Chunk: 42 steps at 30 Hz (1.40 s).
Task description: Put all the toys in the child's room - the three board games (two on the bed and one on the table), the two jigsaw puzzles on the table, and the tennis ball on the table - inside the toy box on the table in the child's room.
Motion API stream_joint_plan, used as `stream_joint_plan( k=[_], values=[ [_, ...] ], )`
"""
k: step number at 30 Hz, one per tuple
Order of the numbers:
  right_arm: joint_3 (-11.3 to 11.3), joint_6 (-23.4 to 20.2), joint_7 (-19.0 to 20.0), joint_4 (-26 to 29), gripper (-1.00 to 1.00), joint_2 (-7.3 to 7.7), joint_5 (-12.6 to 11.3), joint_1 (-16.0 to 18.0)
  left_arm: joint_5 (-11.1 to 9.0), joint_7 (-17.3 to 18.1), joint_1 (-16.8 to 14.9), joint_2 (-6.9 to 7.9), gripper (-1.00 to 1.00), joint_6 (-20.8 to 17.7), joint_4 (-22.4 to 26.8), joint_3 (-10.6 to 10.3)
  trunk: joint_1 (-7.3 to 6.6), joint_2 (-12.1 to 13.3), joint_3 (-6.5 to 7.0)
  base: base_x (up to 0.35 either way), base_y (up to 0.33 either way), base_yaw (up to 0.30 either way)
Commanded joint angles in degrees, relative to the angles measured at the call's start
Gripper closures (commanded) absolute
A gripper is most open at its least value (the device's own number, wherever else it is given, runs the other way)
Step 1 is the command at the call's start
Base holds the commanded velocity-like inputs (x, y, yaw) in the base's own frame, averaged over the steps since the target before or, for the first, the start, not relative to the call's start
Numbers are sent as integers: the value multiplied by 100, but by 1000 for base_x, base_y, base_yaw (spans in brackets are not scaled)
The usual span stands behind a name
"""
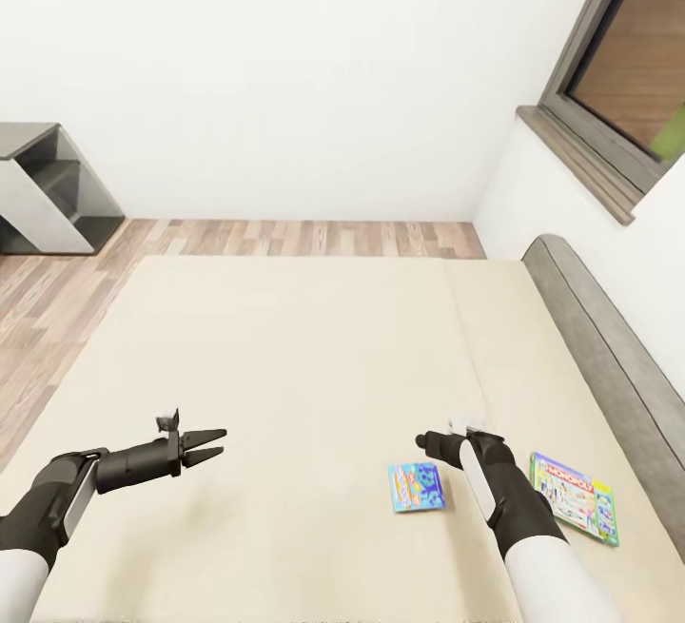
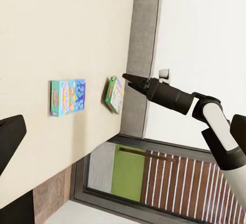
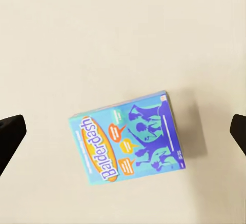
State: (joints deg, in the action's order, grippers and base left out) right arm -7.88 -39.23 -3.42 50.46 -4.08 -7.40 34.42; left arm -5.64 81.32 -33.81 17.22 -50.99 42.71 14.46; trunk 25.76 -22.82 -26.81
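i've got the right gripper (image 1: pixel 436 443) hanging over the bed (image 1: pixel 285 357), and the blue game (image 1: pixel 416 487) lies flat on the mattress almost directly under it, just toward the bed's near edge. in the right wrist view the blue game (image 3: pixel 126 138) sits between the two dark fingertips (image 3: pixel 10 137), which stand far apart, so those jaws are open and empty. the box's long axis runs roughly along the line between the fingers and is a bit skewed, so i judge a wrist turn may be needed to close across its short side instead.

the white-and-green game (image 1: pixel 575 496) lies flat further toward the headboard (image 1: pixel 609 357) side, also near the bed's near edge, apart from the blue one. the right arm is plainly the nearer one to both.

the left gripper (image 1: pixel 211 445) hovers over the left part of the bed, well apart from either box, jaws wide open and holding nothing. from the left wrist view i see both games (image 2: pixel 68 97) and the right gripper (image 2: pixel 126 77) beyond them.

next move, in my judgement: straight down onto the blue game.
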Motion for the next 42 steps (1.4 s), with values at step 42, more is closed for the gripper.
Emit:
stream_joint_plan(
  k=[42],
  values=[
    [-12,29,-36,-27,-100,-3,-54,3,-8,16,-3,1,-100,-60,0,2,3,-10,-405,0,0,0]
  ],
)
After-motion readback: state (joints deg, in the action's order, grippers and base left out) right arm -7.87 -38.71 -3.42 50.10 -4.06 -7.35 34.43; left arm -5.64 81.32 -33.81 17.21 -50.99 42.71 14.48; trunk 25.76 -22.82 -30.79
